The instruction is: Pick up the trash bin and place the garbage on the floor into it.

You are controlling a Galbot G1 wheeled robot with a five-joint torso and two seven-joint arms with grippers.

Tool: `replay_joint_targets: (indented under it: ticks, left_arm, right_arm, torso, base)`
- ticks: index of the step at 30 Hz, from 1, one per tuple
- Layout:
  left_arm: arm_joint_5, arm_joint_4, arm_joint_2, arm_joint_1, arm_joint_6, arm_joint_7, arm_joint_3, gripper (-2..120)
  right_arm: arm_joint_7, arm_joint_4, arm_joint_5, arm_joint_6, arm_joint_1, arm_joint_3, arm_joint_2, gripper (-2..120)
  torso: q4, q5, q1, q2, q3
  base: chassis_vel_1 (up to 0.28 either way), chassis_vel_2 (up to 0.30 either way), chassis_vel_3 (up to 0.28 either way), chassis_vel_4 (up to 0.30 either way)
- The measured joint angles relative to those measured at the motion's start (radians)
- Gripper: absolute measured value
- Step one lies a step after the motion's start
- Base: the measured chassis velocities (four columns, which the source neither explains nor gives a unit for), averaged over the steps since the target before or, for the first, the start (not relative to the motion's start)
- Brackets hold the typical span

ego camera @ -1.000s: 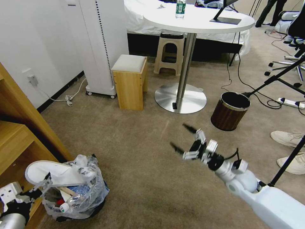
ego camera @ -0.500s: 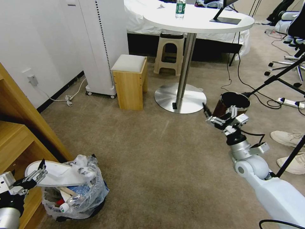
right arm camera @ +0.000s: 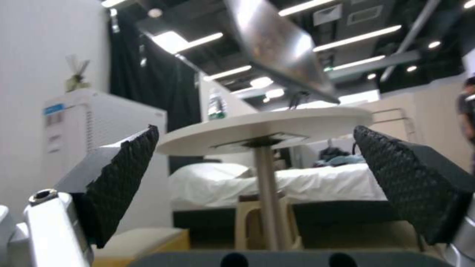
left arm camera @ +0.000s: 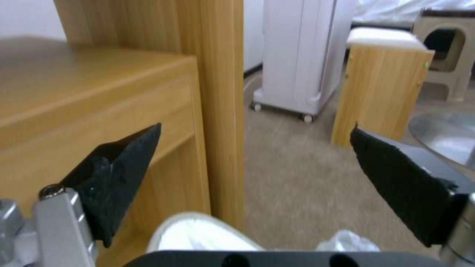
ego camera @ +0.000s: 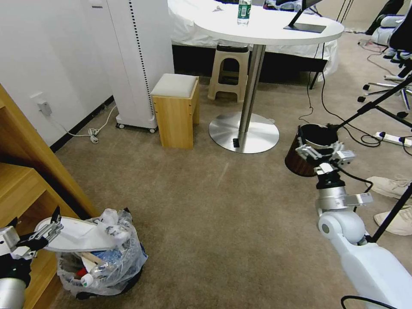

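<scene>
Left gripper (ego camera: pixel 34 225): lower left, beside the wooden cabinet (ego camera: pixel 25 189), fingers spread, nothing held, tips at the heel end of the white slipper (ego camera: pixel 81 234). Trash bin (ego camera: pixel 103 262): on the beige carpet (ego camera: pixel 206 223) next to the cabinet, lined with a crinkly printed bag, holding a clear bottle (ego camera: pixel 96 274) and red scraps, the slipper lying flat across its mouth. Right gripper (ego camera: pixel 322 151): raised at mid-right, fingers spread, empty, seen in front of the brown wood-look bin (ego camera: pixel 300 161). Farther off: wooden stool (ego camera: pixel 176 109), round white table (ego camera: pixel 268 28), white tower unit (ego camera: pixel 137 60).
</scene>
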Motion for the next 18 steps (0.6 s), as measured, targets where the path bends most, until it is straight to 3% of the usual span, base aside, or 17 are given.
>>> replay_joint_targets:
  ticks: [7,18]
  left_arm:
    - [0.102,-0.03,-0.074,-0.027,-0.096,0.039,0.001,100]
    - [0.116,-0.056,-0.131,-0.042,-0.118,0.029,0.043,100]
  right_arm:
    - [0.019,-0.012,-0.093,0.033,-0.038,0.072,0.056,100]
    - [0.014,-0.024,-0.166,0.091,-0.098,0.132,0.122,100]
  torso:
    - [0.0,0.0001,0.0,0.0,0.0]
    - [-0.0001,0.0,0.0,0.0,0.0]
  base:
    - [0.0,0.0,0.0,0.0]
    - [0.0,0.0,0.0,0.0]
